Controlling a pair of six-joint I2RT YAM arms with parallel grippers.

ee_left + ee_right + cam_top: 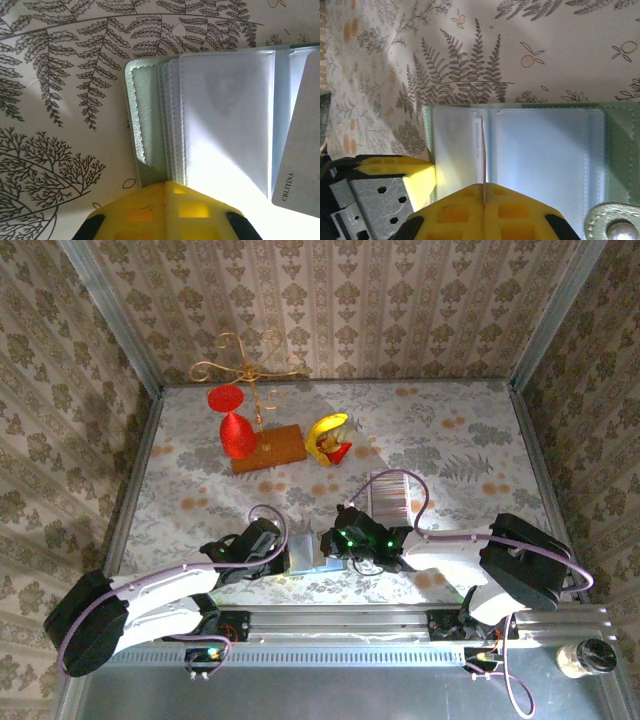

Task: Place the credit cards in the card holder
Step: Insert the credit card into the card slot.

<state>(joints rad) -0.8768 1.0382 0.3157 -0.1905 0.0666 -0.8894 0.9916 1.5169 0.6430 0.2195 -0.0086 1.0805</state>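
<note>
Okay, L pincer (pixel 165 189) clamps card holder (pixel 145 125), R pincer (pixel 484 189) pinches card (pixel 483 150); vase (pixel 237 432) far behind.

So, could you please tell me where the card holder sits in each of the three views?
Top external: card holder low centre, near the front edge of the table cover.
Left wrist: card holder centre to right, lying open, clear sleeves up.
Right wrist: card holder lower centre to right edge, open.
Shared landmark: the fern-print table cover lies beneath it.
</note>
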